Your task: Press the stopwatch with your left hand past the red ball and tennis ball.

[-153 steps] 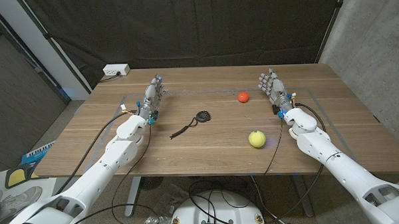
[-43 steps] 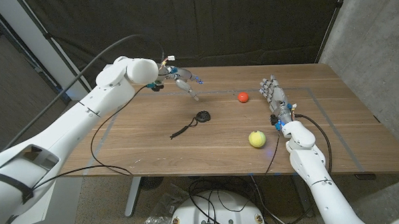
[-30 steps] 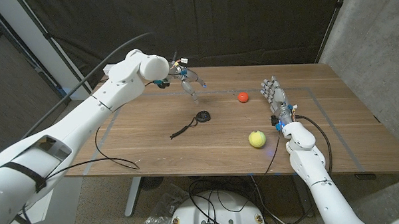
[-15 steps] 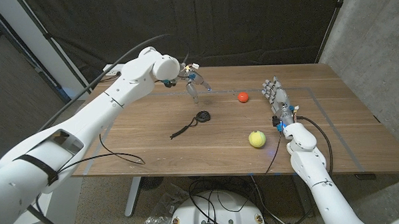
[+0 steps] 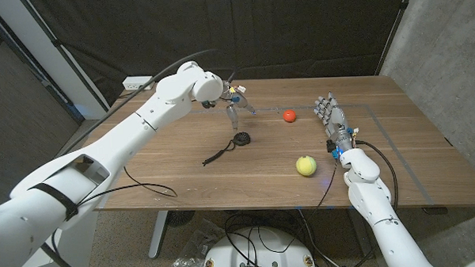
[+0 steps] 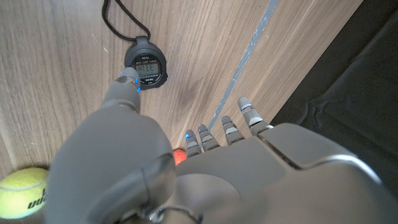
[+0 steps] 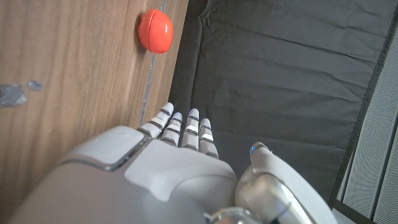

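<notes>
Left hand (image 5: 235, 102), above the surface (image 5: 183, 163) with fingers (image 6: 247, 113) apart and holding nothing; its thumb tip lies over the stopwatch (image 5: 240, 139) in the wrist view, contact not discernible. The stopwatch sits mid-surface, its cord (image 5: 217, 156) trailing; display digits too small to read. Left arm extended across the surface, hand angled down. Red ball (image 5: 288, 115) and tennis ball (image 5: 305, 165), bearing illegible black print, lie apart. Right hand (image 5: 329, 114) stands over the right half of the surface, fingers extended, empty.
</notes>
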Motion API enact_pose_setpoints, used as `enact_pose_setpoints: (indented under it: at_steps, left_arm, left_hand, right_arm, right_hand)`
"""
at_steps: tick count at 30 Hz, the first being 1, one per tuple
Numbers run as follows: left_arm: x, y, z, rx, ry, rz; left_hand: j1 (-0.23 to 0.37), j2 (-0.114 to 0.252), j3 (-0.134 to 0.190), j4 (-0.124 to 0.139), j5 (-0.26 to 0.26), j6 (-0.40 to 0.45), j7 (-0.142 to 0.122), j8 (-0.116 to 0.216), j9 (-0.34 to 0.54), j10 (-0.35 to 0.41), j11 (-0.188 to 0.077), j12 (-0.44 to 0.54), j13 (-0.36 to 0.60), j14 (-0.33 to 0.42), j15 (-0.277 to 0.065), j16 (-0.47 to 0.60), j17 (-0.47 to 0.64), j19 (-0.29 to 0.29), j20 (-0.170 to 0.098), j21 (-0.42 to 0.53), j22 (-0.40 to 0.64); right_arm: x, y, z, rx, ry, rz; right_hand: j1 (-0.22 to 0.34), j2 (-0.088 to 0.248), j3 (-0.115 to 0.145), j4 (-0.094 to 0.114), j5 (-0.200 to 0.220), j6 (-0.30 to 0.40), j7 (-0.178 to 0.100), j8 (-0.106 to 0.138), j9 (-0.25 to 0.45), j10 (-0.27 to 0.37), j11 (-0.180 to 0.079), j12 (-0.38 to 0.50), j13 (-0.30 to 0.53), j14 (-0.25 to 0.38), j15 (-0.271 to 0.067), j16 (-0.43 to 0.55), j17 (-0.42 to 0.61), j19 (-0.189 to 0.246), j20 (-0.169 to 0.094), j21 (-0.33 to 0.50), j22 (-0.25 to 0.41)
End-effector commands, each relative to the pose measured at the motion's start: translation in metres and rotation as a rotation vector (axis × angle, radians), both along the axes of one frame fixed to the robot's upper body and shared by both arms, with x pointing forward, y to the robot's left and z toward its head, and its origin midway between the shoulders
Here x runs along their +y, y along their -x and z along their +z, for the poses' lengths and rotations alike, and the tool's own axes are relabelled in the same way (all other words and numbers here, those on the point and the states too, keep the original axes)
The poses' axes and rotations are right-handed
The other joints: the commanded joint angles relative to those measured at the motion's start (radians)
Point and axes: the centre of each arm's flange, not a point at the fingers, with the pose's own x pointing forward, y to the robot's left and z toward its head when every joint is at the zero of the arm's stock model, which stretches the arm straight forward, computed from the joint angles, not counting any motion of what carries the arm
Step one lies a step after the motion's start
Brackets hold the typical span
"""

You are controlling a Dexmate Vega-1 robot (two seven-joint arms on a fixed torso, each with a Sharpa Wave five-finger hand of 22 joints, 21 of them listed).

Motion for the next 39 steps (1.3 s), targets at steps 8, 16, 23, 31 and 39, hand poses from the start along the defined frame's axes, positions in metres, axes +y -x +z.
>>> enact_pose_setpoints:
  at_steps: [8, 16, 23, 31, 39]
  left_arm:
    - [-0.003, -0.01, -0.029, 0.008, -0.052, -0.001]
    - [0.003, -0.013, -0.03, -0.014, -0.048, 0.024]
    - [0.003, -0.017, -0.035, -0.062, -0.078, 0.044]
    - [0.001, -0.022, -0.041, -0.036, -0.075, 0.033]
    - [-0.001, -0.023, -0.044, -0.029, -0.062, 0.001]
  left_hand:
    - [0.009, -0.005, -0.024, 0.016, 0.001, 0.119, 0.012, 0.072, 0.023, 0.091, 0.017, 0.045, 0.019, 0.031, -0.025, 0.021, 0.01, 0.002, -0.007, -0.006, 0.002]
    - [0.025, -0.001, -0.04, 0.021, -0.001, 0.179, 0.038, 0.116, 0.038, 0.156, 0.041, 0.086, 0.043, 0.079, -0.04, 0.034, 0.02, 0.024, -0.009, -0.006, 0.001]
    - [0.022, 0.003, -0.053, 0.029, -0.005, 0.23, 0.08, 0.148, 0.043, 0.196, 0.059, 0.109, 0.055, 0.115, -0.043, 0.044, 0.028, 0.043, -0.005, -0.004, 0.002]
    - [0.023, 0.008, -0.062, 0.035, -0.008, 0.277, 0.084, 0.173, 0.043, 0.249, 0.038, 0.136, 0.063, 0.142, -0.061, 0.049, 0.035, 0.053, -0.007, -0.005, 0.002]
    - [0.025, 0.01, -0.067, 0.036, -0.01, 0.281, 0.074, 0.177, 0.041, 0.245, 0.028, 0.137, 0.068, 0.145, -0.067, 0.047, 0.039, 0.055, -0.005, -0.006, 0.002]
  right_arm:
    - [-0.003, -0.005, -0.002, 0.012, 0.0, 0.004]
    - [-0.003, -0.009, -0.001, 0.016, 0.003, 0.008]
    - [-0.003, -0.011, -0.001, 0.02, 0.004, 0.01]
    - [-0.006, -0.011, -0.002, 0.02, 0.0, 0.003]
    - [-0.008, -0.01, -0.004, 0.022, -0.002, -0.003]
  right_hand:
    - [-0.004, -0.001, 0.007, 0.004, 0.004, 0.011, 0.0, 0.007, 0.006, 0.012, -0.003, 0.005, 0.002, 0.01, 0.0, 0.004, 0.003, 0.007, -0.004, -0.003, 0.005]
    - [-0.005, -0.001, 0.008, 0.003, 0.004, 0.01, -0.002, 0.006, 0.006, 0.012, -0.003, 0.005, 0.002, 0.01, 0.0, 0.003, 0.003, 0.008, -0.005, -0.004, 0.005]
    - [-0.005, -0.001, 0.008, 0.003, 0.004, 0.011, -0.001, 0.006, 0.006, 0.014, 0.001, 0.005, 0.002, 0.011, 0.0, 0.003, 0.003, 0.009, -0.004, -0.006, 0.005]
    - [-0.005, -0.002, 0.009, 0.002, 0.004, 0.011, -0.001, 0.006, 0.006, 0.012, -0.001, 0.005, 0.002, 0.011, 0.0, 0.003, 0.003, 0.01, -0.004, -0.008, 0.005]
    - [-0.004, -0.002, 0.01, 0.001, 0.005, 0.011, -0.002, 0.006, 0.006, 0.013, -0.003, 0.005, 0.002, 0.011, 0.001, 0.003, 0.003, 0.011, -0.003, -0.01, 0.005]
